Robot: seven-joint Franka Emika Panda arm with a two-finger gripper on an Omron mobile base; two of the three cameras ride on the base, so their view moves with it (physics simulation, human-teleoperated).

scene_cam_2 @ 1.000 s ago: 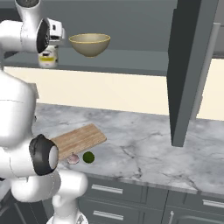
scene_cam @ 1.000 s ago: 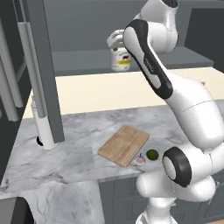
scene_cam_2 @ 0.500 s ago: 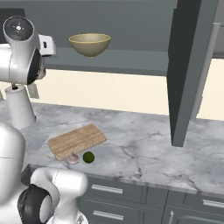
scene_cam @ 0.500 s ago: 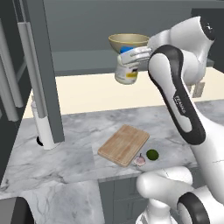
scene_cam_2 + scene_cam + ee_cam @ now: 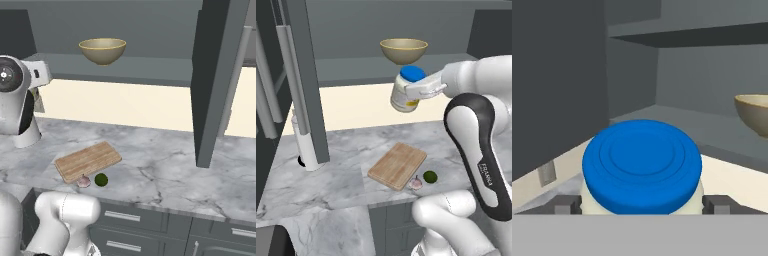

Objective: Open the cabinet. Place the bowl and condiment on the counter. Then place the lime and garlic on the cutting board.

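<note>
**Jar held in the air above the worktop, bowl on the cabinet shelf**

While the cabinet (image 5: 306, 85) stands with its doors swung wide, the left base view shows the condiment (image 5: 405, 90) clamped in the gripper (image 5: 408, 93) in mid-air, well above the cutting board (image 5: 397, 165) and lower than the bowl (image 5: 403, 50). The jar tilts a little, blue lid uppermost. The bowl sits on the cabinet shelf, up and behind the board. The board lies flat on the counter (image 5: 341, 175); the garlic (image 5: 415, 184) touches or nearly touches the board's near right edge, and the lime (image 5: 430, 176) rests just beside the garlic, off the board. A white paper towel roll (image 5: 306, 147) stands on the counter well to the left of the board, partly behind the open door.

From the right base view, the bowl (image 5: 102, 50) is on the shelf above and behind the cutting board (image 5: 88, 160). The garlic (image 5: 83, 181) and lime (image 5: 101, 179) lie side by side on the counter (image 5: 165, 175) at the board's near edge. 1 open cabinet door (image 5: 215, 80) hangs well to the right of the board.

Through the hand view, the condiment (image 5: 642, 167) sits between the 2 fingertips (image 5: 567, 204), which press its sides, so the pincer is pinching the jar. The bowl (image 5: 754, 115) shows at the right on the shelf.
</note>
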